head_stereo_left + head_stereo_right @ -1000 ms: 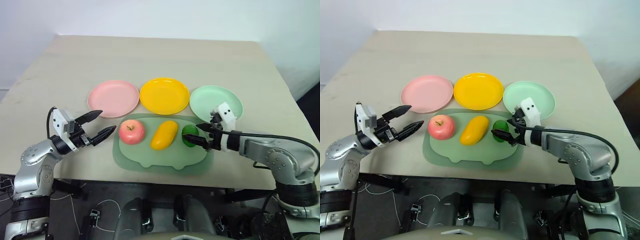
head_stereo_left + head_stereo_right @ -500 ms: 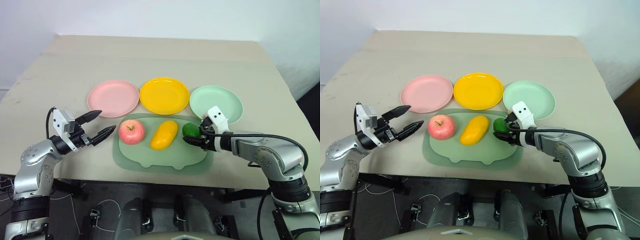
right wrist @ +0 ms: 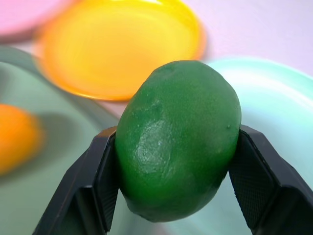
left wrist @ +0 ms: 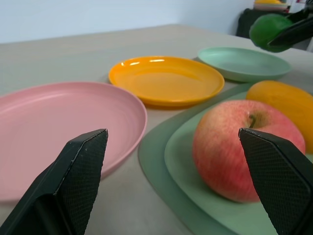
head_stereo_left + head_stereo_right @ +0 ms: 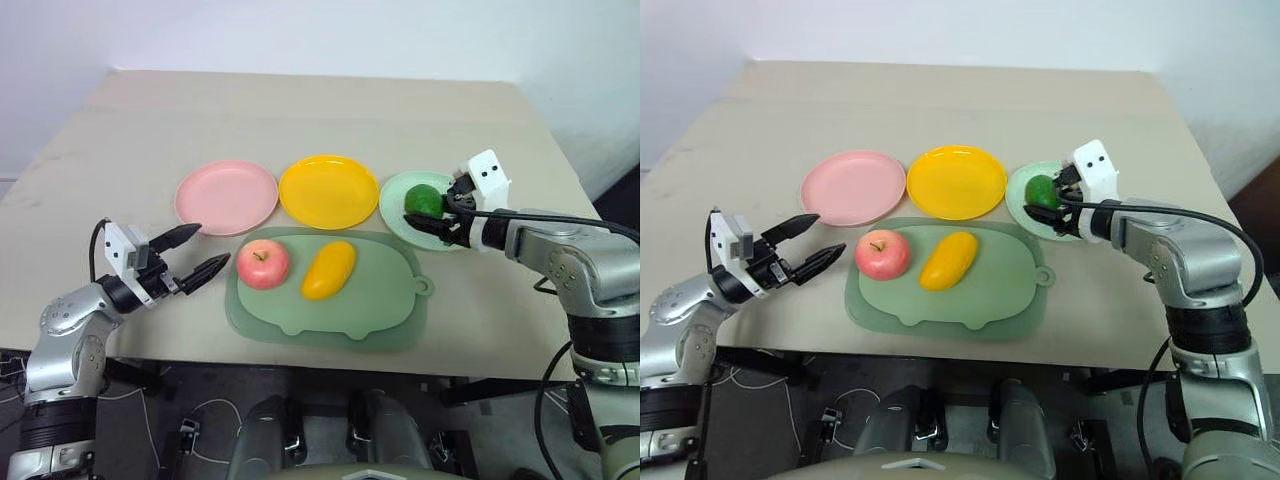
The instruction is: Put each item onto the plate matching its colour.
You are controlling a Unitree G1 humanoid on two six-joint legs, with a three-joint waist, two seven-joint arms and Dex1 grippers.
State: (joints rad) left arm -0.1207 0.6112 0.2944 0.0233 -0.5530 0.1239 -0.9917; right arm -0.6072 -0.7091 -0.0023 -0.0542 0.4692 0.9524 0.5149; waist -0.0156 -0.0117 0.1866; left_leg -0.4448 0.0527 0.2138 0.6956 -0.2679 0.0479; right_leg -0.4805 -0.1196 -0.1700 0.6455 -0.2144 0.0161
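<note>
R gripper (image 5: 432, 213) is clamping the lime (image 5: 423, 199), hovering w/ the mint plate (image 5: 398, 215) directly beneath it. L gripper (image 5: 196, 250) is gaping empty, apple (image 5: 263, 263) just ahead.

You have three smooth, glossy plastic plates: pink (image 4: 58, 117), yellow (image 4: 166, 78) and mint (image 4: 244, 62), on a matt beige table (image 5: 300, 110). The apple (image 4: 247, 149) looks waxy with a soft sheen, the mango (image 4: 286, 103) smooth, and the lime (image 3: 178, 139) slightly dimpled and satin. The tray (image 5: 370, 310) is matt plastic, and the left fingers (image 4: 80, 169) carry finely cross-hatched matt black pads.
</note>
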